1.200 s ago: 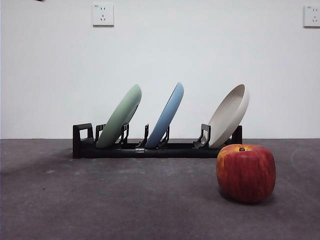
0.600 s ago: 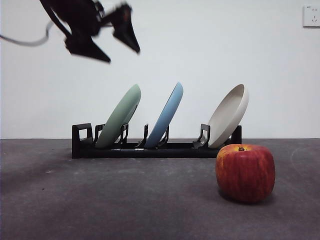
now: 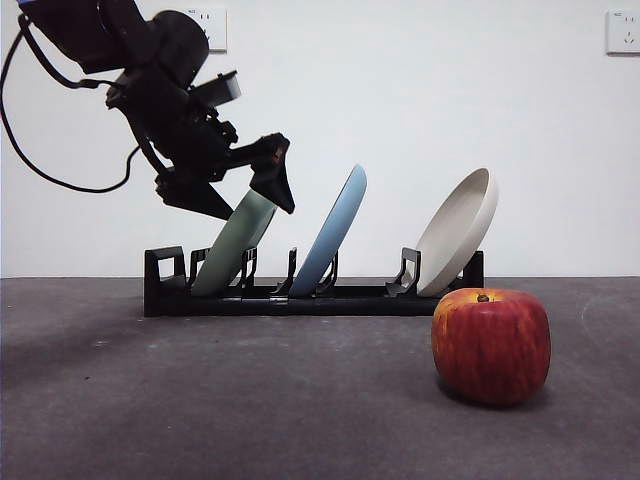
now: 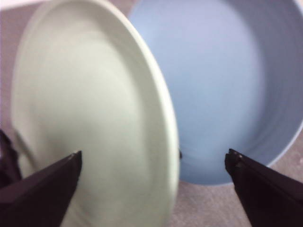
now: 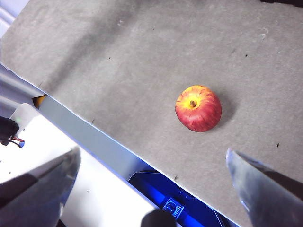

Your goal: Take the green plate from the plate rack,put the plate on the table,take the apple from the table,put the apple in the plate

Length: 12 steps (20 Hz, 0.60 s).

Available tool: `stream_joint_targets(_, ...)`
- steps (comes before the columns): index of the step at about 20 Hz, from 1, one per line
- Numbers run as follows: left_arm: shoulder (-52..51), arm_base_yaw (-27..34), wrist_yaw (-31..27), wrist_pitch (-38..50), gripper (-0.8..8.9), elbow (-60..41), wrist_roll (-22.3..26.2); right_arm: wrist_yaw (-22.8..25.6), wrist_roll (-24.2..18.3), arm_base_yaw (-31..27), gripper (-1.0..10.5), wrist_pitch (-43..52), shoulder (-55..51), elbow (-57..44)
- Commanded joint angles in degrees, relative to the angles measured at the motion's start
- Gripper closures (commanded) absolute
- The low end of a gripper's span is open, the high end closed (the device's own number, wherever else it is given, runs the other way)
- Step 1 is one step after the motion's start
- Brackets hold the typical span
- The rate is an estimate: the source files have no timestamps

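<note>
Where blur smears it, green plate's [image 4: 94, 123] rim between left gripper's [image 4: 154, 163] spread jaws.

The green plate [image 3: 236, 245] looks matt and smooth, as do the blue plate [image 3: 331, 232] and the beige plate [image 3: 458, 231]. The rack [image 3: 300, 297] is black plastic with a slight sheen. The table [image 3: 250, 400] is dull, finely speckled grey. The apple [image 3: 491, 345] has smooth, faintly glossy streaked skin.

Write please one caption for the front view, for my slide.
Left hand, open, straddles the green plate in the plate rack; apple waits on the table.
</note>
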Motion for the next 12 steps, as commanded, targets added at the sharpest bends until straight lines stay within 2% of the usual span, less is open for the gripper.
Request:
stream_joint_targets(1,0.48,-0.63,0.00,0.83,5.69,0.04,0.55,-0.11,0.35,0.09,2.9,0.33,-0.02,0.17)
stream_joint_targets(4,0.48,-0.68,0.24,0.98,7.62,0.04,0.48,-0.13,0.37,0.09,2.9,0.33,0.22,0.17)
stream_joint_targets(6,0.48,-0.68,0.46,0.92,8.22,0.04,0.33,-0.13,0.35,0.09,2.9,0.33,0.22,0.17)
stream_joint_targets(12,0.04,-0.55,3.30,0.70,8.22,0.04,-1.01,-0.13,0.37,0.09,2.9,0.33,0.22,0.17)
